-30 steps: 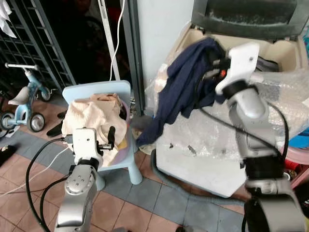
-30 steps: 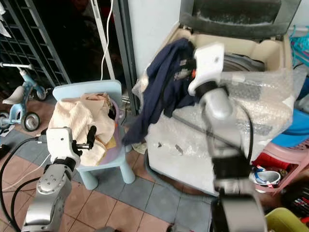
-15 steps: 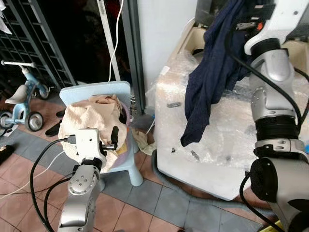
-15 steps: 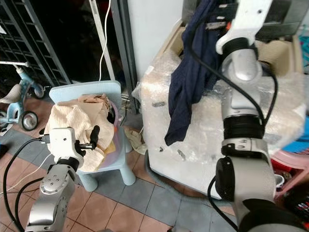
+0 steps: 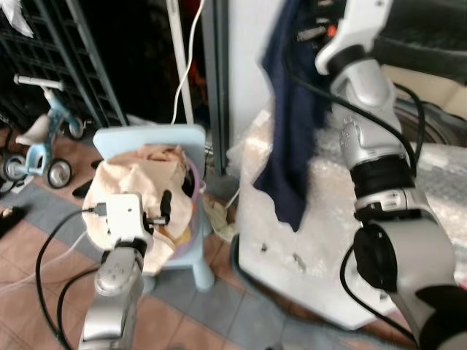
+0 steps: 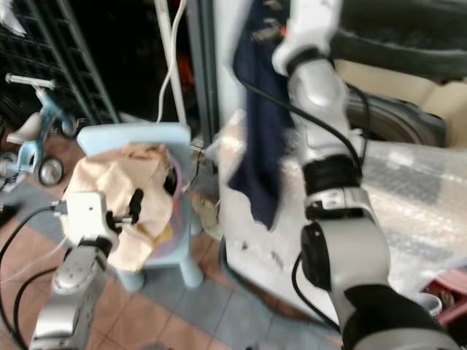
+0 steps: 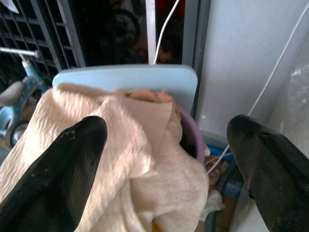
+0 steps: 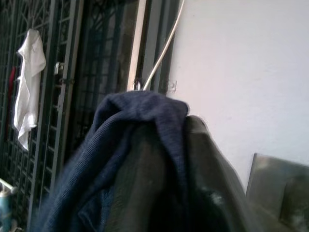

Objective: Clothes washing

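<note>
Hanging from the right gripper is a navy garment, fingers pinched together on the fabric up high, so the cloth dangles down in front of the washing machine, which is wrapped in bubble wrap. Machine's lid is up, tub open behind the arm. Left gripper sits low with its fingers spread wide apart, pointed at the cream clothes heaped in a purple basin on the little blue chair, not touching them. Pile spills over the chair's front edge. Kid's tricycle off by the gate.
</note>
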### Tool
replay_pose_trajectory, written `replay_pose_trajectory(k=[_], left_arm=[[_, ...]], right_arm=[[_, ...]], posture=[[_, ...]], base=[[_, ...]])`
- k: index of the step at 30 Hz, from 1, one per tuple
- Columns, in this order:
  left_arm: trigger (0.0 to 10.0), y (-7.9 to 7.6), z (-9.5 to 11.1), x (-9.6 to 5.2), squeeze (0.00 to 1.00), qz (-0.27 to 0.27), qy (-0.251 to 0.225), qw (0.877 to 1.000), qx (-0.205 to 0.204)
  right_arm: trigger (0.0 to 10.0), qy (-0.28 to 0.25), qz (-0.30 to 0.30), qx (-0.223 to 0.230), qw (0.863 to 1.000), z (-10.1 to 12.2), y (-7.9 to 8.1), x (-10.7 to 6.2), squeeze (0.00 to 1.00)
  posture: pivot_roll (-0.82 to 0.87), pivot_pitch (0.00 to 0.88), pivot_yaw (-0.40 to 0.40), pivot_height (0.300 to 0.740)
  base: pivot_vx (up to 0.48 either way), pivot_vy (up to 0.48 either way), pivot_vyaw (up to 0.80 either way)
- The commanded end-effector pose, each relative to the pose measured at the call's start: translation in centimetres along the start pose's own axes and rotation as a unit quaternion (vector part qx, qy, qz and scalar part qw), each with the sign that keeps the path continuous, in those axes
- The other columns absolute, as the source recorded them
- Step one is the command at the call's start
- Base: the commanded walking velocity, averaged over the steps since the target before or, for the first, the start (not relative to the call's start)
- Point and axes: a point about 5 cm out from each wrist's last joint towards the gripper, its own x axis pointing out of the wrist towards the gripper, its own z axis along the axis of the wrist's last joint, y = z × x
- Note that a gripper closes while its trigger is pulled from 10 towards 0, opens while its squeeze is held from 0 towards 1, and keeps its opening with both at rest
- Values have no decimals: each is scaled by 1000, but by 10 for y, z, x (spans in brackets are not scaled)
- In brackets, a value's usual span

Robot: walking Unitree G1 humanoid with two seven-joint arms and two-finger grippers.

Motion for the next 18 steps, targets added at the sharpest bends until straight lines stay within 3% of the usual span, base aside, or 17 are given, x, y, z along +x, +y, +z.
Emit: replay_pose_trajectory(k=[1,3,4,6,9,11,13,14,18], left_arm=[[10000,-5,-1,0,0,-10,2,1000,-3],[10000,-6,0,0,0,-6,1,1000,0],[10000,-6,0,0,0,-6,1,1000,1],[10000,-5,-2,1,0,-3,6,1000,1],[10000,-6,-2,1,0,0,6,1000,3],[10000,-5,-2,1,0,1,7,1000,4],[10000,-5,-2,2,0,1,8,1000,5],[10000,-4,-2,3,0,0,9,1000,7],[10000,-2,-4,4,0,16,18,1000,14]], right_arm=[[10000,-40,-109,0,993,20,-43,2,0],[10000,-81,-212,-56,972,44,-78,0,0],[10000,-82,-230,-65,968,46,-84,-2,0],[10000,-33,-259,-93,961,29,-94,-10,0],[10000,40,-214,-71,973,-15,-77,-24,0],[10000,64,-187,-63,978,-29,-68,-29,0],[10000,121,-121,-29,985,-59,-46,-45,0],[10000,148,-89,-19,985,-71,-36,-56,1000],[10000,167,-80,-11,983,-79,-33,-70,1000]], posture=[[-43,0,14,740],[-42,0,11,740],[-42,0,11,740],[-41,0,5,740],[-38,0,4,740],[-40,0,7,740],[-44,0,11,740],[-46,0,13,740],[-49,0,18,740]], base=[[337,0,0],[0,0,0],[0,0,0],[0,0,0],[0,0,0],[0,0,0],[0,0,0],[0,0,0],[0,0,0]])
